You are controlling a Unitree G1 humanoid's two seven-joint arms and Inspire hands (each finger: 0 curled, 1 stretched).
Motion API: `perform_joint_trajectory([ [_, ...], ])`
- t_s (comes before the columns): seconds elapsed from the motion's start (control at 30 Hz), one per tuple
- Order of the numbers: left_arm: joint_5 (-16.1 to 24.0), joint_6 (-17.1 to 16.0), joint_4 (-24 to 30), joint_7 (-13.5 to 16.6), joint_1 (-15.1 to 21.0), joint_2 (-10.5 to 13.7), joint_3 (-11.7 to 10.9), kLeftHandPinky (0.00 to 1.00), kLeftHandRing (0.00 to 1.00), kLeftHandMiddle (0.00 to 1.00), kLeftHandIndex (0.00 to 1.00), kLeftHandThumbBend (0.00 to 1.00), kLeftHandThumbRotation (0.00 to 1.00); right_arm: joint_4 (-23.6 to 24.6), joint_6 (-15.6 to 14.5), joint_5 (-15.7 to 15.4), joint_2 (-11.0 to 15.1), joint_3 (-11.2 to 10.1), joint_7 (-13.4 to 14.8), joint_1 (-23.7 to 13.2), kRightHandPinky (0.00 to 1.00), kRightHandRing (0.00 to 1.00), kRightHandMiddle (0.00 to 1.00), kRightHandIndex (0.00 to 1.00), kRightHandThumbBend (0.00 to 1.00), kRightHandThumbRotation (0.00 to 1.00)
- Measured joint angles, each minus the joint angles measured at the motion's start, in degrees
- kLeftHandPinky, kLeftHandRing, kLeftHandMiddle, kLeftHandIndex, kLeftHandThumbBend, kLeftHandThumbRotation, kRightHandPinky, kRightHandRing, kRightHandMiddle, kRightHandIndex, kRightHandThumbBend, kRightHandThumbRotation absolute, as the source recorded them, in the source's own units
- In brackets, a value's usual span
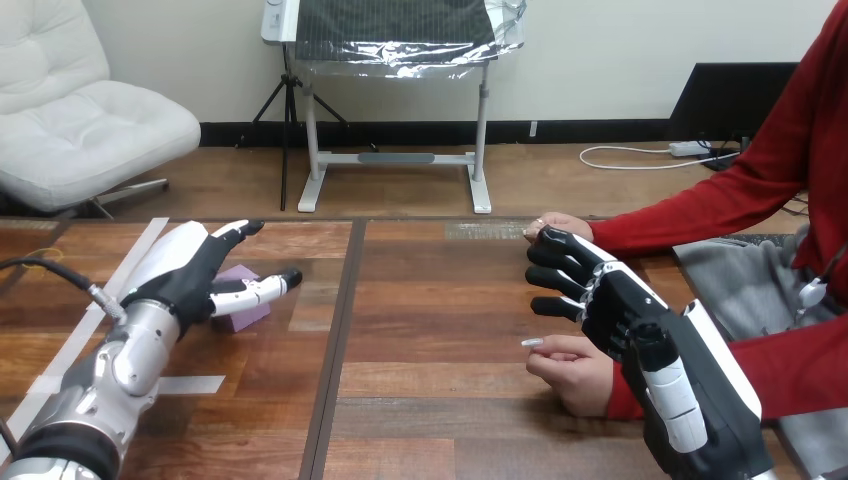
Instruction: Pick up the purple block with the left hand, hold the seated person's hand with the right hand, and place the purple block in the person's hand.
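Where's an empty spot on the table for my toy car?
The table's middle is bare, between the purple block by the left hand and the right hand, down to the near edge. The right is crowded: the right hand sits between the person's far hand and the person's near hand.
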State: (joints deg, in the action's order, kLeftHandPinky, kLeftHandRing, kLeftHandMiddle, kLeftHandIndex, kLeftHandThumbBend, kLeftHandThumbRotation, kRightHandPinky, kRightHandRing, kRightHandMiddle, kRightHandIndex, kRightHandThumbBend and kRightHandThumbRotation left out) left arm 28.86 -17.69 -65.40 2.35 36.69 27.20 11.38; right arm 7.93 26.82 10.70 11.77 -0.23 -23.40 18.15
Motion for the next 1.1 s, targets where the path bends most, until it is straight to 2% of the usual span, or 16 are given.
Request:
perform_joint_trajectory([
  [0.33,3.4,3.1,0.0,0.5,0.4,0.4,2.5,0.78,0.88,0.89,0.88,0.59,0.69,0.0,0.0,0.0,0.0,0.0,0.0,-0.4,0.79,0.85,0.88,0.87,0.85,1.0],
  [0.67,8.5,7.5,-0.2,1.0,1.4,1.0,6.7,0.77,0.84,0.85,0.84,0.64,0.71,0.0,0.0,0.0,0.0,-0.1,-0.1,-0.7,0.79,0.85,0.87,0.87,0.85,1.0],
  [1.1,14.3,13.3,-0.5,0.9,5.1,1.6,12.0,0.79,0.81,0.81,0.8,0.71,0.71,0.0,0.0,0.0,0.0,-0.2,-0.3,-0.7,0.78,0.85,0.87,0.87,0.85,1.0],
])
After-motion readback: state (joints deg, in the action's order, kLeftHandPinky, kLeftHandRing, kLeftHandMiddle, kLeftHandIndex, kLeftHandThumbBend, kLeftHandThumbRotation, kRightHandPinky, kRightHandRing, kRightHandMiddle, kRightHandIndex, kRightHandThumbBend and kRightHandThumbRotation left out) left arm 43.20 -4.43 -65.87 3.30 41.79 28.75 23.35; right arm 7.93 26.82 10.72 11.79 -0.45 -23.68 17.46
